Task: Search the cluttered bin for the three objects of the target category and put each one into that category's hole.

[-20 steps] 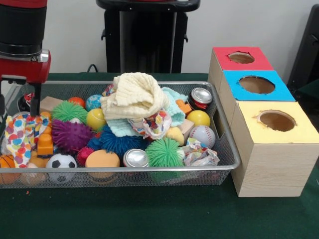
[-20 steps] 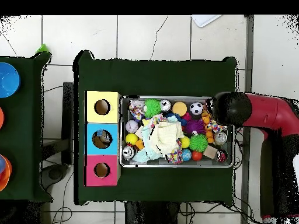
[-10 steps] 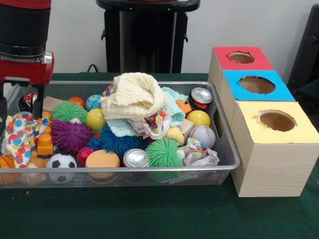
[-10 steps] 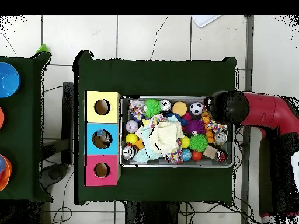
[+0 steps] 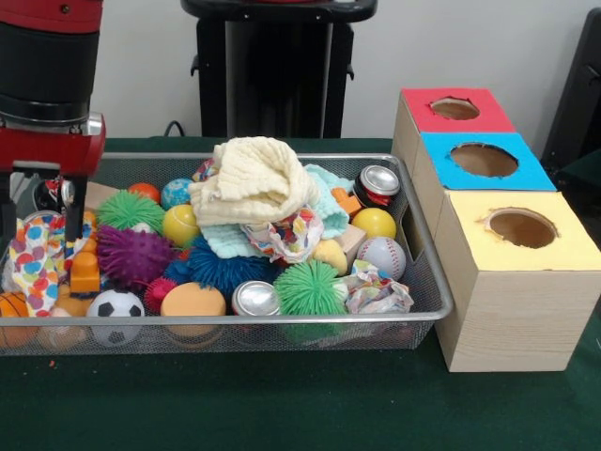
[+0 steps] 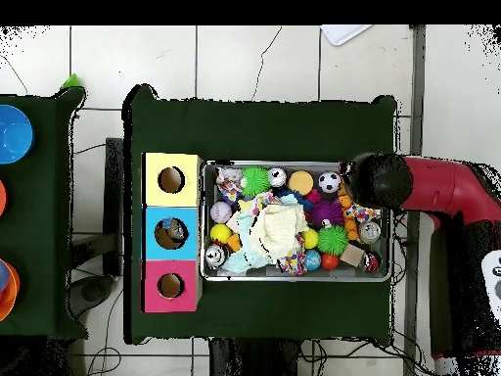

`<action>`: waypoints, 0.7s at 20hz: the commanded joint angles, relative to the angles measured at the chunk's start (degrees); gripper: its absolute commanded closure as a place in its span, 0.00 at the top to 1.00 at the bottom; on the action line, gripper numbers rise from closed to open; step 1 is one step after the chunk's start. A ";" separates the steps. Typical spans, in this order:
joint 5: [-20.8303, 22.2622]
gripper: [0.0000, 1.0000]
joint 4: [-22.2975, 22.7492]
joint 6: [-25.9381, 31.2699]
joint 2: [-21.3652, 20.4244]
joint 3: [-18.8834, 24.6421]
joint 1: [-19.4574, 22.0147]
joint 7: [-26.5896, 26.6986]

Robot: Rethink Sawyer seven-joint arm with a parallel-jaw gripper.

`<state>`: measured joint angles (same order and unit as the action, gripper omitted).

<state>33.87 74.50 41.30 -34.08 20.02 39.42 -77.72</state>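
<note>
With your gripper [image 5: 40,233] hanging spread and empty above the polka-dot cloth [image 5: 36,256] at the 9 o'clock end of the wire bin [image 5: 282,321], a descent may pinch this cloth together with the orange toy [image 5: 84,272] touching it, and I cannot tell which category is wanted.

We see the arm [image 5: 47,85] hanging over the bin [image 5: 282,324] at its 9 o'clock end, the claw [image 5: 42,211] just above a spotted cloth [image 5: 33,258]; its two dark fingers [image 5: 73,202] stand apart with nothing between them. At the bin's middle a cream cloth [image 5: 252,178] tops the pile. A can [image 5: 254,299] lies at 6 o'clock, another can [image 5: 378,183] at 2 o'clock. Off at 3 o'clock, on the tabletop [image 5: 282,404], stand the red [image 5: 451,111], blue [image 5: 481,162] and yellow [image 5: 518,235] boxes.
</note>
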 commanded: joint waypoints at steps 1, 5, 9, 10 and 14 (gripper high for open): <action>4.45 1.00 -0.02 -3.65 4.46 3.08 -0.01 7.79; 4.84 1.00 -0.41 -4.55 5.08 3.02 0.17 7.55; 5.27 1.00 -0.86 -5.32 6.00 2.80 0.03 6.74; 5.60 1.00 -0.97 -5.54 6.20 2.64 -0.13 6.66; 6.81 1.00 -1.46 -4.73 6.61 1.21 -0.98 6.15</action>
<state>36.89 74.16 37.31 -30.10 20.01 39.39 -77.72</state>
